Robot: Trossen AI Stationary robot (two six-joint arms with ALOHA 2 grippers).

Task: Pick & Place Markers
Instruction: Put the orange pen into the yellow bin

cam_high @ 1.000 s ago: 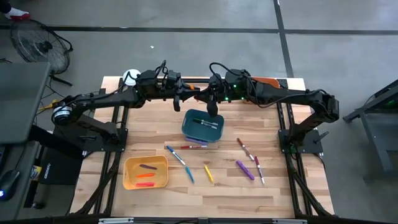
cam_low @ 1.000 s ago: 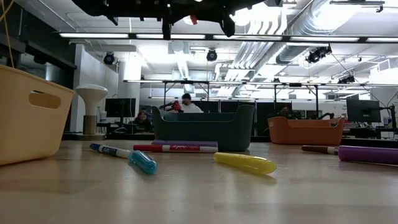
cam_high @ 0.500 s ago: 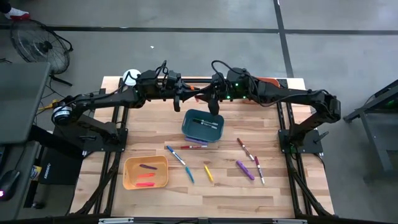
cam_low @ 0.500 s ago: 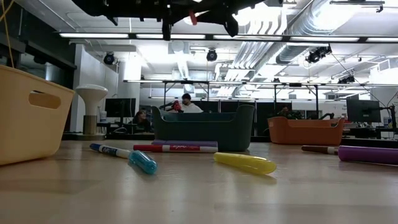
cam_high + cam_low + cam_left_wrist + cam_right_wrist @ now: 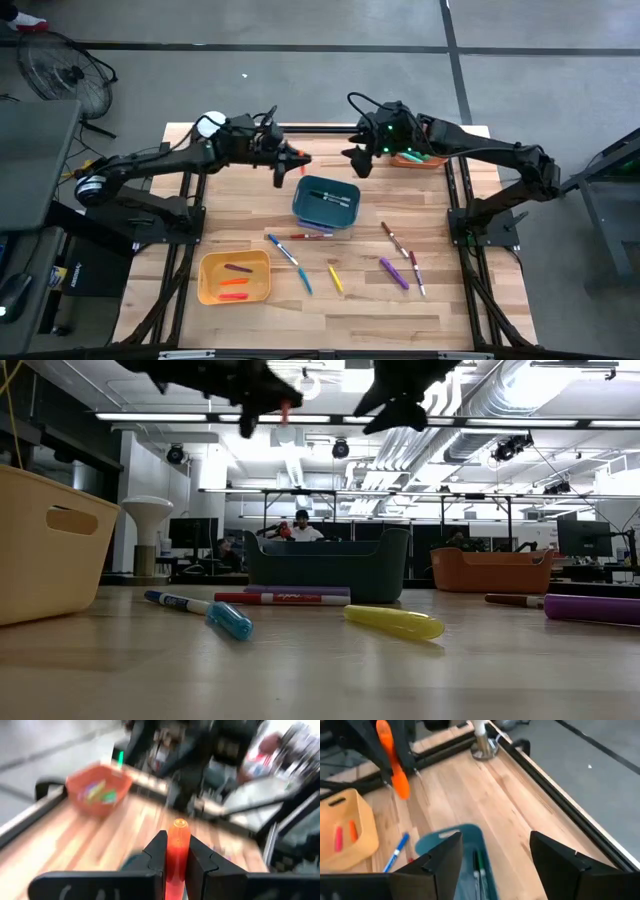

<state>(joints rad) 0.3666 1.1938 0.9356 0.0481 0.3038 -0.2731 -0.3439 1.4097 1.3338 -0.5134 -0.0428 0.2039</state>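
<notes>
My left gripper [image 5: 288,166] hangs above the table's far middle, left of the teal bin [image 5: 326,201], and is shut on an orange marker [image 5: 177,851]. My right gripper [image 5: 495,865] stands open above the teal bin's far right side, with nothing between its fingers. Several markers lie flat on the wood near the bin: a blue one [image 5: 284,250], a red one [image 5: 312,236], a yellow one [image 5: 335,278] and a purple one [image 5: 393,272]. More lie inside the teal bin. My left gripper pinches the orange marker's barrel [image 5: 176,862] between its two fingers. The marker lies crosswise to the fingers, and its ends stick out to either side of them. It is lifted clear of the table and the bins, as the low view shows [image 5: 285,407].
A yellow bin [image 5: 235,276] with orange and pink markers stands at the near left. An orange bin [image 5: 420,156] holding markers sits at the far right, under my right arm. A white round object [image 5: 211,124] stands at the far left corner. Bare wood lies along the near edge.
My right gripper has opened, let go of the orange marker and drawn back toward the table's right edge. My left gripper has kept the marker and shifted a little toward the left, with the marker now lower.
</notes>
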